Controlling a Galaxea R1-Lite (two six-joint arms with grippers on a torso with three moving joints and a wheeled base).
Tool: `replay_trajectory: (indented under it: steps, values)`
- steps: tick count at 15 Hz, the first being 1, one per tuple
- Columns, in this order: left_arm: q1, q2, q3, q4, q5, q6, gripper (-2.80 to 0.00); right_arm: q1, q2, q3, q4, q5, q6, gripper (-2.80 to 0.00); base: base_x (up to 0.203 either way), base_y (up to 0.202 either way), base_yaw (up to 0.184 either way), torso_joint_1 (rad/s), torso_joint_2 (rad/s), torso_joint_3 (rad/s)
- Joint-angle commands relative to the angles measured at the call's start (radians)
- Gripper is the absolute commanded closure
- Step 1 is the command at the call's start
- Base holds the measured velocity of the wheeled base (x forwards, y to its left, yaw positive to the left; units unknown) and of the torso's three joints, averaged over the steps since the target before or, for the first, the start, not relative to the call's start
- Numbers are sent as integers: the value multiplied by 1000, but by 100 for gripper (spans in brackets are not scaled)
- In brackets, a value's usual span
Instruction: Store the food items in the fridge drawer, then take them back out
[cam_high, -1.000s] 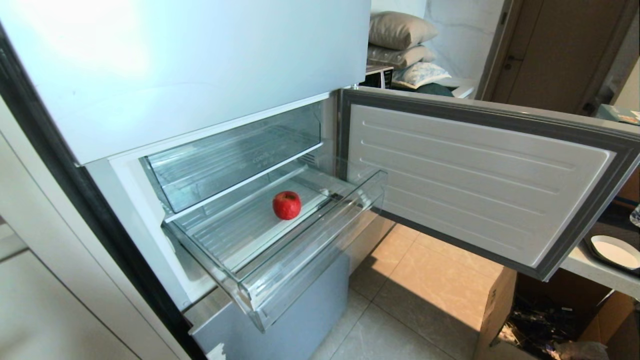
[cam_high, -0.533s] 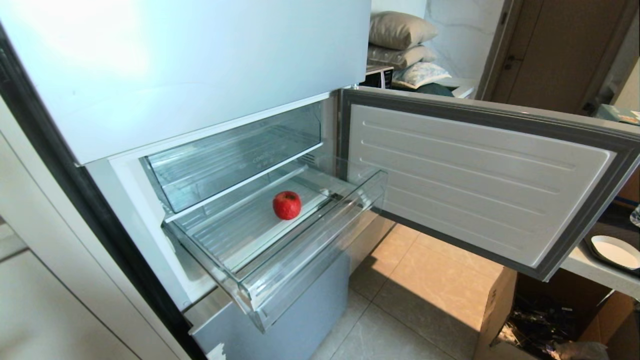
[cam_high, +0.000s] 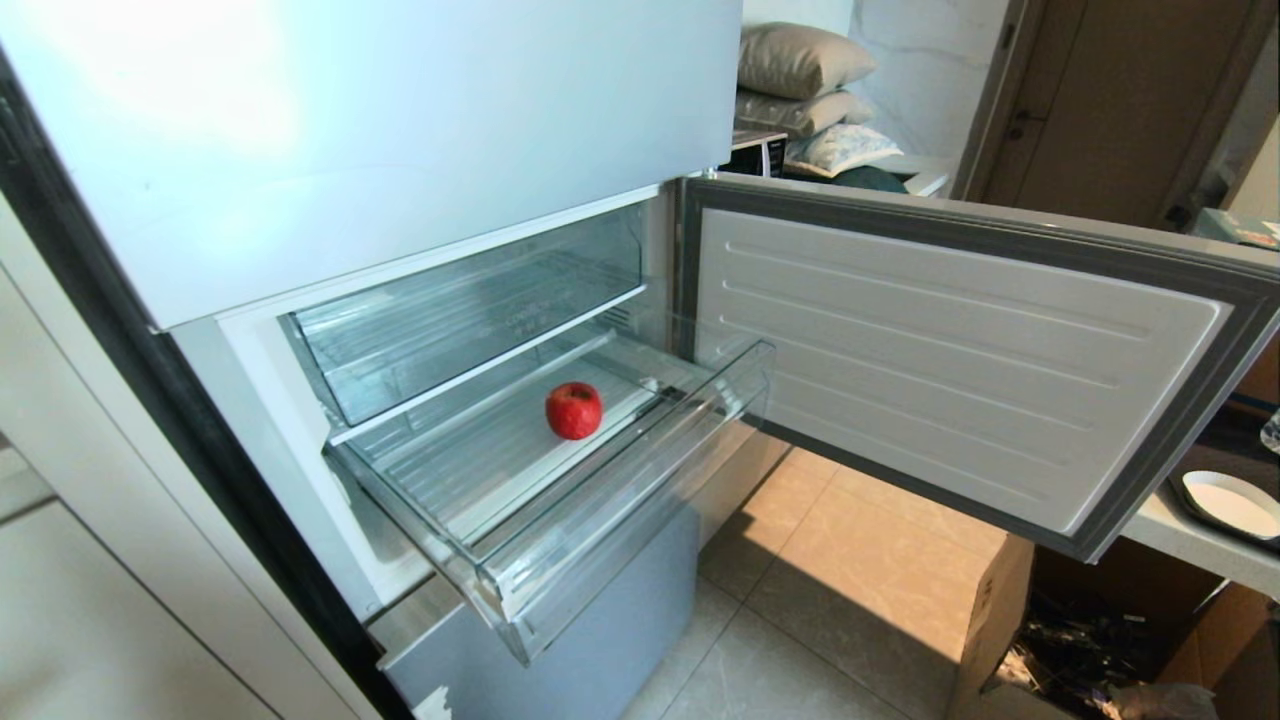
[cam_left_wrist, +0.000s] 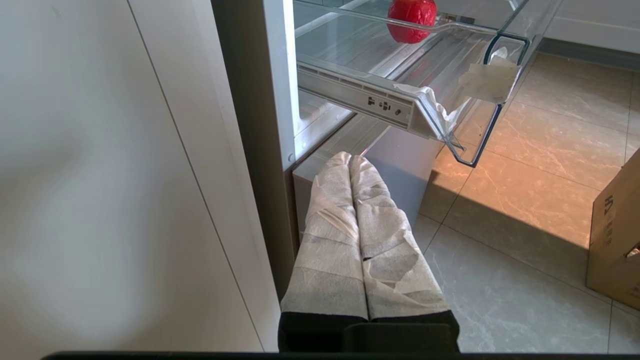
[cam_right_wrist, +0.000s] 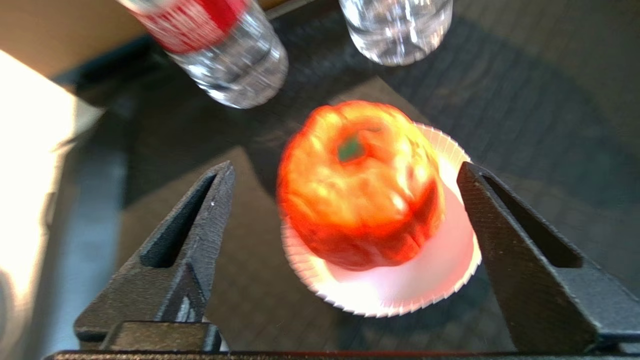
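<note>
Tangerine (cam_right_wrist: 360, 185) sits stem-up on a small white fluted paper plate (cam_right_wrist: 445, 280), on a dark woven surface (cam_right_wrist: 525, 100); blurred, but the bumpy skin and green stem read clearly enough. Right gripper (cam_right_wrist: 345, 172) is above it, jaws spread wide with one finger on each side of the fruit and a clear gap both sides, nothing held. Looks like a straddle set up for a pinch across the widest part, so the round fruit won't squirt out. Two clear plastic bottles (cam_right_wrist: 235, 55) stand just past the plate, near enough to knock on the way in.

Apple (cam_high: 573, 410) already lies on the ribbed floor of the fridge drawer (cam_high: 620, 520), roughly mid-drawer, touching no wall. Drawer is pulled well out, fridge door (cam_high: 950, 350) swung wide, so there is open room beside the apple for the second fruit.

Left gripper (cam_left_wrist: 352, 160), fingers wrapped in pale tape and pressed together with nothing between, is parked low by the fridge base under the drawer, out of the way.

Storing half: one fruit in, tangerine not yet picked.
</note>
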Motion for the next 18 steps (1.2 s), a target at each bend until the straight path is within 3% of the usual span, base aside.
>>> replay_trajectory:
  steps: [1, 8, 10, 12, 16, 18]
  values:
    - [0, 1, 0, 0, 0, 0, 0, -10, -120, 36, 15, 1, 3, 0, 0, 0, 0, 0, 0, 0]
    - [0, 1, 0, 0, 0, 0, 0, -102, -863, 455, -22, -29, 73, 0, 0, 0, 0, 0, 0, 0]
    - [0, 1, 0, 0, 0, 0, 0, -82, -1119, 625, -47, -13, 75, 0, 0, 0, 0, 0, 0, 0]
    - [0, 1, 0, 0, 0, 0, 0, 63, -1323, 830, -10, 38, -14, 0, 0, 0, 0, 0, 0, 0]
    - [0, 1, 0, 0, 0, 0, 0, 601, -1652, 1131, 202, 21, -281, 0, 0, 0, 0, 0, 0, 0]
    - [0, 1, 0, 0, 0, 0, 0, 745, -1827, 1296, 262, 0, -373, 0, 0, 0, 0, 0, 0, 0]
